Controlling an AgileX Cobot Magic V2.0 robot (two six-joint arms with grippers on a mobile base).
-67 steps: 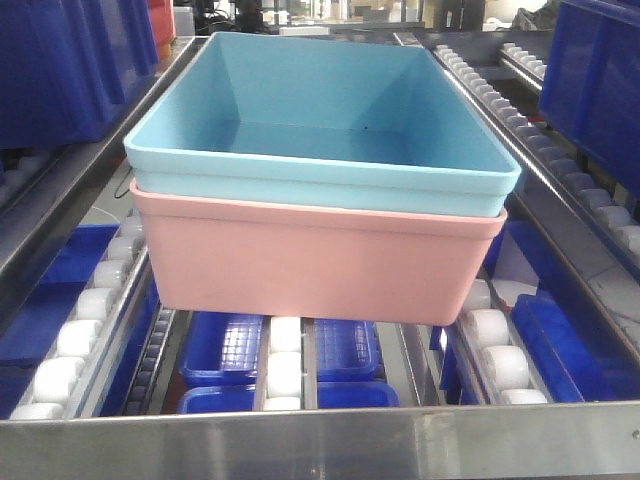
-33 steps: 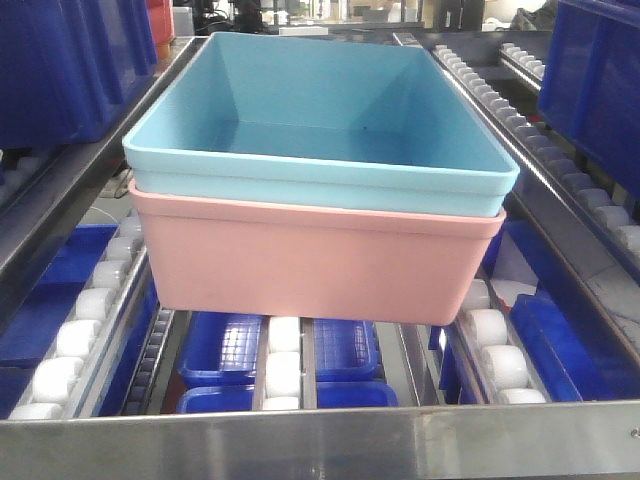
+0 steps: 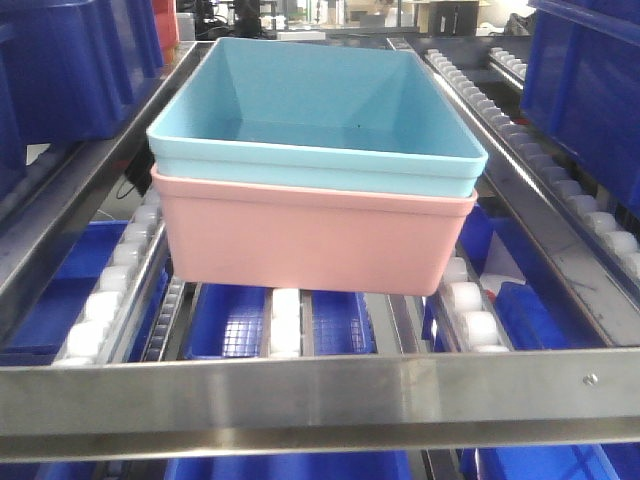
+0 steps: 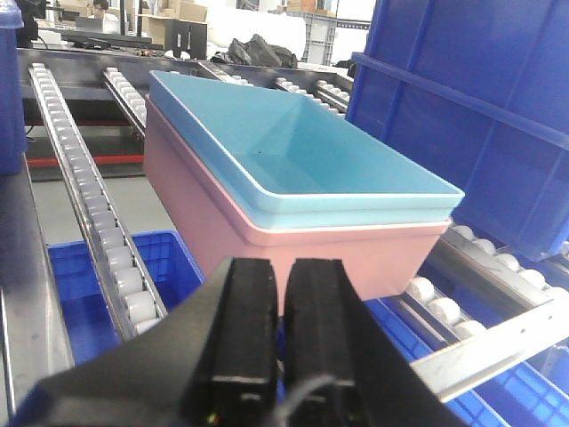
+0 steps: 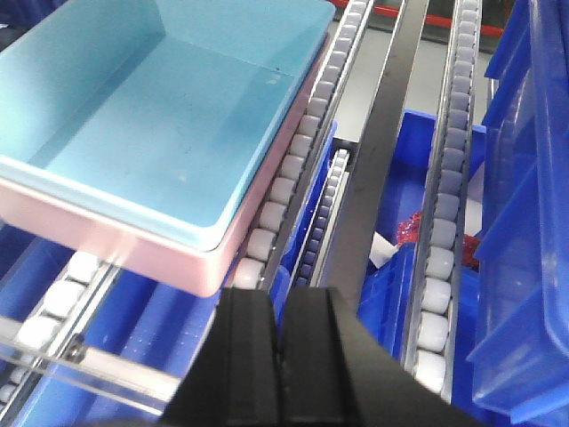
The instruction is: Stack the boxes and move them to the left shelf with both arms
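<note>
Steel flow rack (image 3: pixel 300 400) with white rollers (image 3: pixel 285 318) under light blue bin (image 3: pixel 320 110) nested in salmon pink bin (image 3: pixel 310 240), dark blue crates (image 3: pixel 590 90) cropped at both sides, left wrist view: left gripper (image 4: pixel 283 334) fingers pressed together holding nothing, near the stack, right wrist view: right gripper (image 5: pixel 277 342) likewise closed and empty, tips in view, stack's far end out of frame.

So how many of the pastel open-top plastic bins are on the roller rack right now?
2. The light blue rectangular plastic bin sits nested in the salmon pink plastic bin, which rests on the steel flow rack's white rollers. Both grippers are empty.
</note>
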